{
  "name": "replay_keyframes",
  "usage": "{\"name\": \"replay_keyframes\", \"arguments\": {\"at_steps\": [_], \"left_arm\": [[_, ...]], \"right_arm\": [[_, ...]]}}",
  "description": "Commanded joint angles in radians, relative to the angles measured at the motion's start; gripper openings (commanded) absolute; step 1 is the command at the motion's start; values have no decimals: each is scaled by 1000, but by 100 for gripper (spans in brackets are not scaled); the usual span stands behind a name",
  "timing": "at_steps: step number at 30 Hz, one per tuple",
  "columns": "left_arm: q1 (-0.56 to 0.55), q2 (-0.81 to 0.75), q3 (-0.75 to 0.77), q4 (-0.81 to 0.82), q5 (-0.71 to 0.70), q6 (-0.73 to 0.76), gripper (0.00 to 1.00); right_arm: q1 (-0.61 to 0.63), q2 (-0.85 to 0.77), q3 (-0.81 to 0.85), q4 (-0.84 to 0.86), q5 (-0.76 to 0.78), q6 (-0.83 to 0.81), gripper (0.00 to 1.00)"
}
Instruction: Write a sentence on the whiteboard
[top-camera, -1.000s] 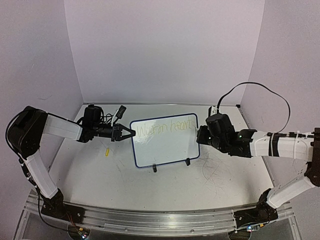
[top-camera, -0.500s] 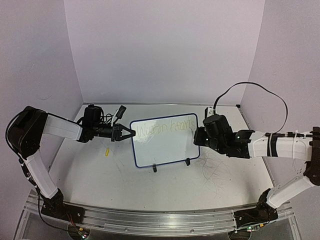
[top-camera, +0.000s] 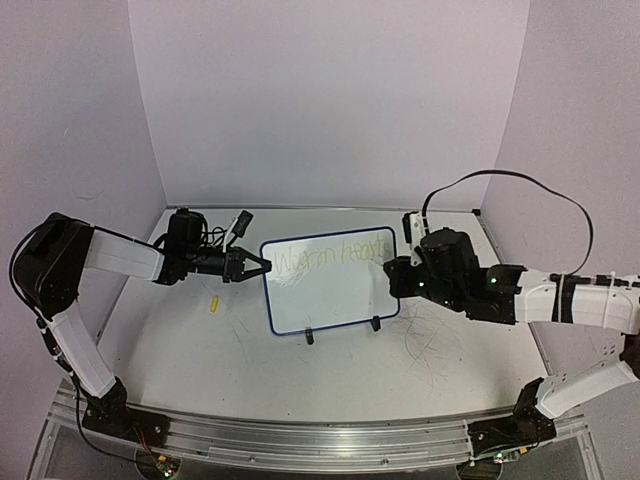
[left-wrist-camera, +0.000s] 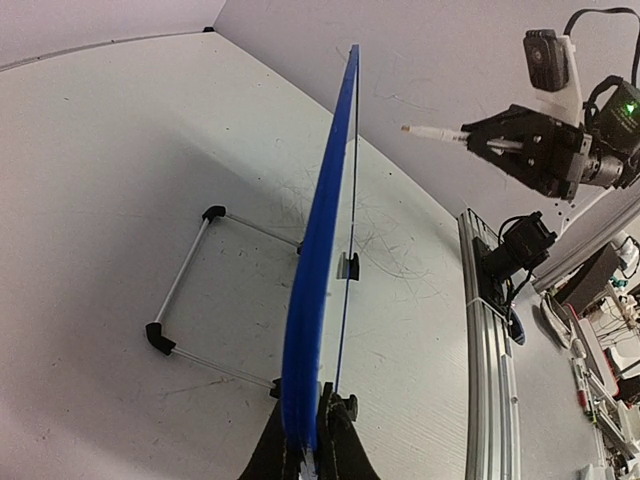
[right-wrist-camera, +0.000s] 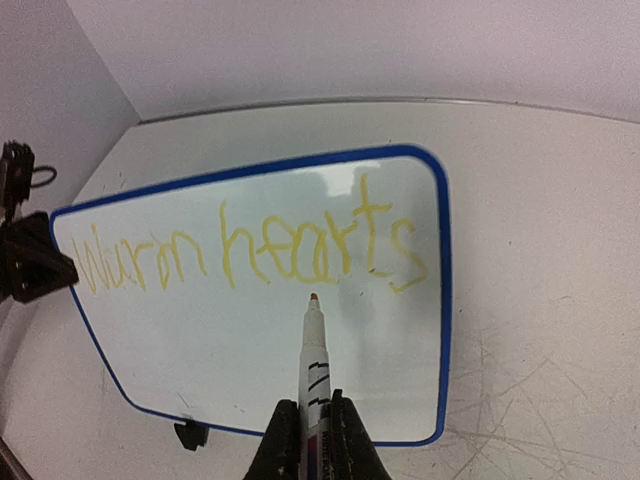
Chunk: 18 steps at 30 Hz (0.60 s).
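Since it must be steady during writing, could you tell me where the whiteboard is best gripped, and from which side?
Grip the whiteboard by the blue frame at its left edge, coming from the left, one finger in front and one behind. It stands nearly upright, so that edge is exposed, and the grip leaves the face free for the marker. The left gripper holds it there.

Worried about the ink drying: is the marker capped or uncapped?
Uncapped: the marker shows its bare orange tip, pointing at the whiteboard.
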<state>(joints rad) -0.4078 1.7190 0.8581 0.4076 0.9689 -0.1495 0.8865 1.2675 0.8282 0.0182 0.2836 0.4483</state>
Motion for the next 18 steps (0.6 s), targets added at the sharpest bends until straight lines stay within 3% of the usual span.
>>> {"name": "replay_keyframes", "arguments": {"at_steps": [1,18], "left_arm": [[-9,-13,-6,-45,-186,57,0],[-17,-9,-11,-46,-207,54,0]], "right_arm": [[62,73,88,13,-75,-69,0],[194,355,276,77,-154,-45,0]]}}
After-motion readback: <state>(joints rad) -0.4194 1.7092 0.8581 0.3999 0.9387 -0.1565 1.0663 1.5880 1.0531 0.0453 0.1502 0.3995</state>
